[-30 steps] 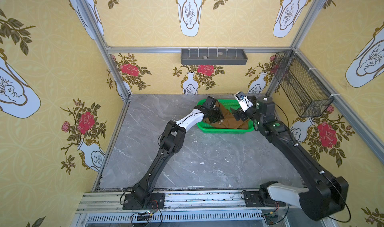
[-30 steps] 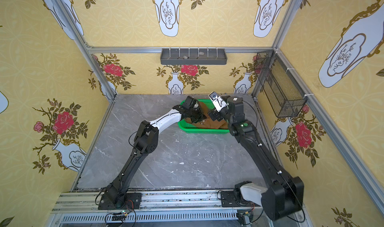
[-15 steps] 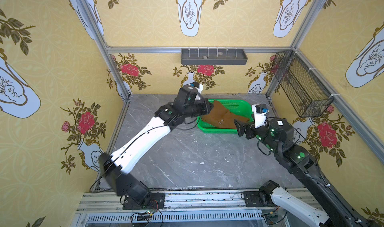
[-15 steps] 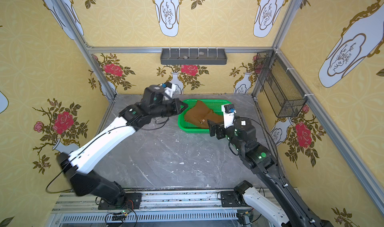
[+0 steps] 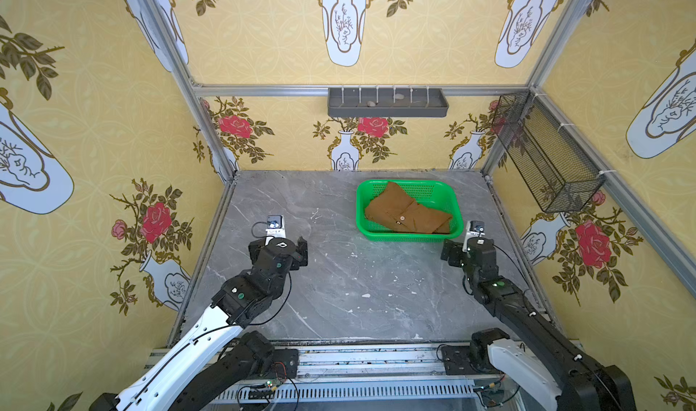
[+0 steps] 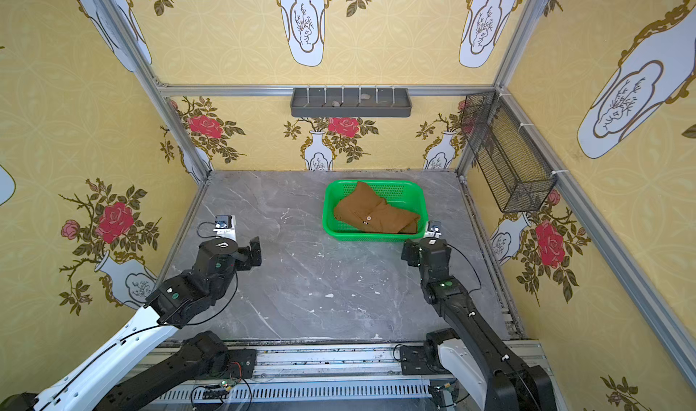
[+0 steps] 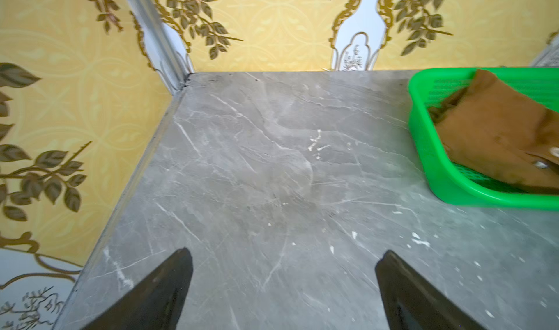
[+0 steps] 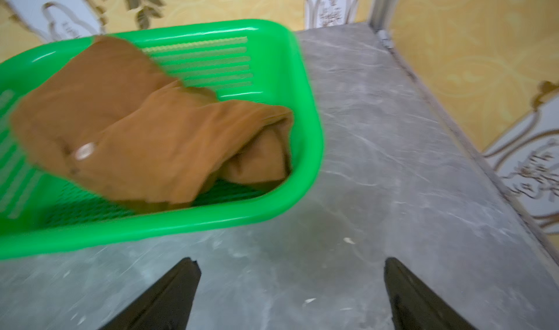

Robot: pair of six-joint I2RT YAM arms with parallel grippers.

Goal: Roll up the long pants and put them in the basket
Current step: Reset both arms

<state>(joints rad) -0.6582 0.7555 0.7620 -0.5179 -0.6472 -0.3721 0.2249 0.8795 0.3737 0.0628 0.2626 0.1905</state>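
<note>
Long pants (image 5: 406,211) sit as a loose bundle in green basket (image 5: 408,236) at tabletop (image 5: 339,277) rear. L pincer (image 7: 284,251) & R pincer (image 8: 290,260) both spread, empty, away from cloth. Rolling + stowing prob. done; nothing obvious left.

Green slotted plastic basket (image 5: 408,237) at my one o'clock on the grey marbled surface (image 5: 339,277); grey divided wall tray (image 5: 388,109) at twelve; black wire-mesh basket (image 5: 546,157) at two.

The left hand (image 7: 284,254) now spreads open; it and the right hand (image 8: 292,262) sit withdrawn, the long pants (image 5: 406,213) left ahead of them.
</note>
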